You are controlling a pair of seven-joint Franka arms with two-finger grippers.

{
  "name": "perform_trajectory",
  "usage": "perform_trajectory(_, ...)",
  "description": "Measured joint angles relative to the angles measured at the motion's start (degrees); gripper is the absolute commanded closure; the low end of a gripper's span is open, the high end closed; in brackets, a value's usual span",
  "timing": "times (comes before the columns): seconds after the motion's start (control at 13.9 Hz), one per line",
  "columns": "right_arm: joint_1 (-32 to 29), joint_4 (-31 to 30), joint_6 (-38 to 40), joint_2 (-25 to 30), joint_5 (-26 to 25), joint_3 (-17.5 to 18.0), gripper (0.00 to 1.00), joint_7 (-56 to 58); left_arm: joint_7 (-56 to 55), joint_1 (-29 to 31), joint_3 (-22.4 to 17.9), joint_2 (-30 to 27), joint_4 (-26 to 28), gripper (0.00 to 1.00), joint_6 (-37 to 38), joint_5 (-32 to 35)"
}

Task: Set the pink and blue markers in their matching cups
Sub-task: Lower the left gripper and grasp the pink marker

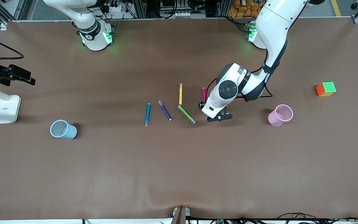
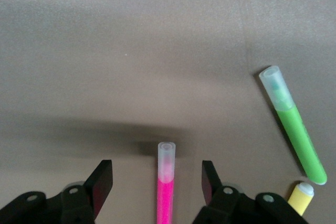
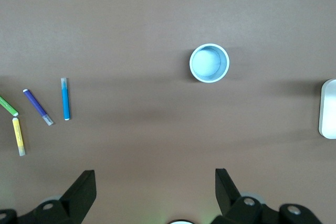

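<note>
Tabletop (image 1: 179, 174), left gripper (image 2: 157, 182) straddling pink marker (image 2: 166, 182)

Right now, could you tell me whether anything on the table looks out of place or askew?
Only the Rubik's cube near the left arm's end, unrelated to sorting. The left hand is open around the pink marker; the right hand waits, open.

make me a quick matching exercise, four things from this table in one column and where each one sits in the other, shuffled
1. pink marker
2. blue marker
3. pink cup
4. blue cup

A. toward the right arm's end of the table
B. between the open fingers of the left gripper
C. beside the purple marker
D. toward the left arm's end, nearer the front camera than the cube

Pairs: 1-B, 2-C, 3-D, 4-A
</note>
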State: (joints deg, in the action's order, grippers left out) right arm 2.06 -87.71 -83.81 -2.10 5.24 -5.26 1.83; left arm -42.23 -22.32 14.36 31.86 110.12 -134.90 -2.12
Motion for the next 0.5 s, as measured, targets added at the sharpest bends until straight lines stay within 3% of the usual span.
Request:
perform_trajectory(0.07, 0.2, -0.02, -0.18, -0.06, 0.0, 0.02, 0.0, 0.0, -0.13, -0.04, 0.01, 0.38, 0.0, 0.23, -0.42, 0.0)
perform_trajectory(0.22, 0.59, -0.12, -0.51, -0.24, 0.0, 0.02, 0.0, 0.0, -0.16, -0.34, 0.15, 1.1, 0.01, 0.35, -1.19, 0.0)
perform_trajectory(0.5, 0.56, -0.15, -0.59, -0.5, -0.03, -0.18, 0.0, 0.0, -0.33, -1.2, 0.21, 1.63, 0.02, 0.73, -1.33, 0.4)
